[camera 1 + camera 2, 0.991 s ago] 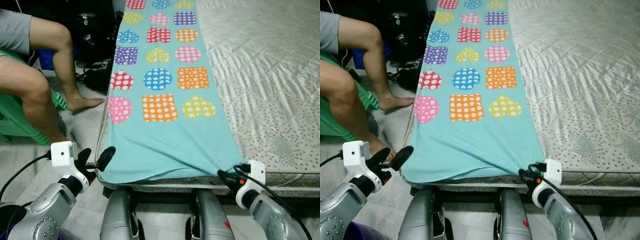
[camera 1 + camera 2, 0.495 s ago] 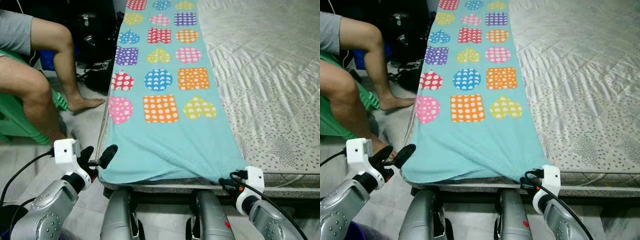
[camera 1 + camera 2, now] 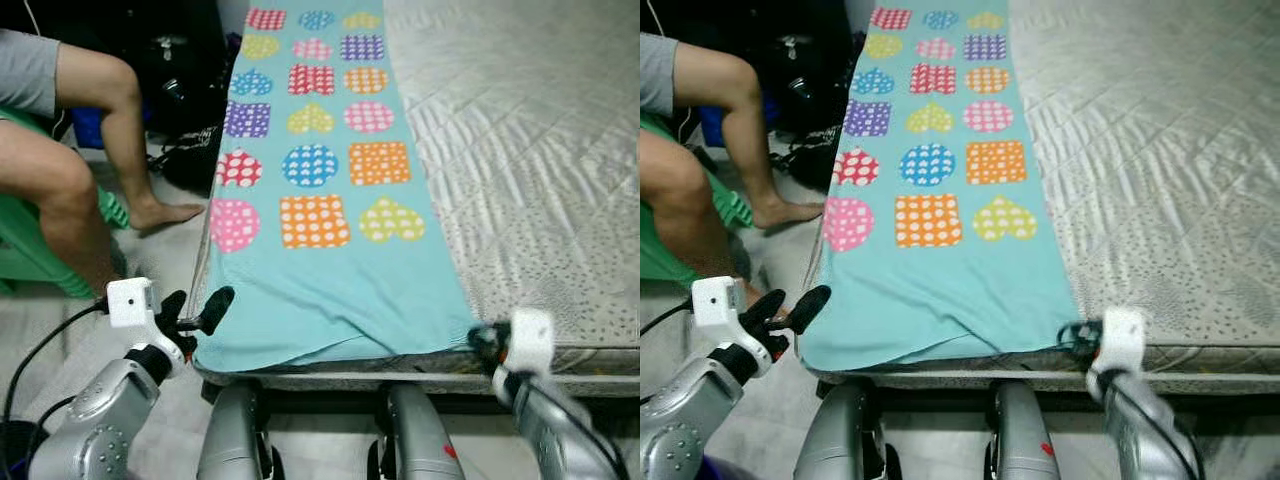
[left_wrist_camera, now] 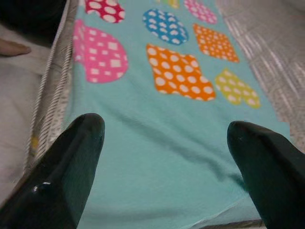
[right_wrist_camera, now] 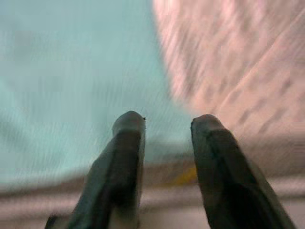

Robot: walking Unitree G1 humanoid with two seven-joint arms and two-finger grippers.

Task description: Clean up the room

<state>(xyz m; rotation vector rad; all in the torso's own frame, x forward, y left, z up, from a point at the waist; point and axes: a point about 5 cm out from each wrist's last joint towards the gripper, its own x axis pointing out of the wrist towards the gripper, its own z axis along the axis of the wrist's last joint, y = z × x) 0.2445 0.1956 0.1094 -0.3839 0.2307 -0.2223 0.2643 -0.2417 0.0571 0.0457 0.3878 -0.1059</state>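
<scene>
Left eye view: teal blanket (image 3: 330, 270), soft cloth w/ rows of polka-dot hearts, circles & squares, lies flat along the left strip of the mattress (image 3: 530, 150), a quilted grey surface w/ diamond stitching. Blanket's near edge is slightly rumpled at the bed's foot. Left gripper (image 3: 195, 312) sits by the blanket's near-left corner, fingers spread wide, holding nothing. Right gripper (image 3: 1077, 335) is at the near-right corner, blurred; fingers seem parted a little, prob. empty. Person's bare legs (image 3: 80, 180) rest on the floor beside a green chair (image 3: 25, 250).
</scene>
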